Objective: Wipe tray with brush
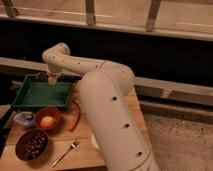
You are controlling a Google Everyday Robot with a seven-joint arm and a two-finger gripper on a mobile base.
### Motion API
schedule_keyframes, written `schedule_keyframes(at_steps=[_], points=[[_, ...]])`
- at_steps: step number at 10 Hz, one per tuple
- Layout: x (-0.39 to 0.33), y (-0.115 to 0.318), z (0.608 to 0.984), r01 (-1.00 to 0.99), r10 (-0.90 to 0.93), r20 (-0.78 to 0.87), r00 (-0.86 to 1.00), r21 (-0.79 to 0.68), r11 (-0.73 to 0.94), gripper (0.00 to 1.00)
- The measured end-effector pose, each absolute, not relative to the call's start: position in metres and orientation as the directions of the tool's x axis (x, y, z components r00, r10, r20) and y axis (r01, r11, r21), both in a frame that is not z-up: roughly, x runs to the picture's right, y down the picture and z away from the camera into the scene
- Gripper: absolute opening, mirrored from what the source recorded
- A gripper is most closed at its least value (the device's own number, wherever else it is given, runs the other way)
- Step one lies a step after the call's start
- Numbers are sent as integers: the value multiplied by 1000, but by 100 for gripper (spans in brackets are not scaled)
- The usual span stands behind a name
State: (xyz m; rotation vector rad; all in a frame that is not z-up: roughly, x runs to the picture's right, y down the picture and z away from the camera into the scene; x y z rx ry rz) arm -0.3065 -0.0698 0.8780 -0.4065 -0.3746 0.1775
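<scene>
Dim, warm lighting. A wooden table [85, 146] occupies the lower left. Behind it runs a pale horizontal ledge [175, 86], with a dark wall panel [160, 54] above. Pale upright posts [90, 12] cross a bright band along the top. Speckled grey floor [182, 142] lies at the right. The gripper [51, 79] hangs over the table's far left.
</scene>
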Motion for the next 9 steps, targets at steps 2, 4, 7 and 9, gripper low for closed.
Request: schedule_keyframes(at_steps=[2,4,7,9], points=[[-316,-47,853,-66,224,338,914,-420,905,0],[-314,-17,839,-49,219,334,917,-450,891,0],[-300,-2,846,-115,281,285,916,-485,867,0],[-290,-19,863,-172,330,261,907,-487,857,0]])
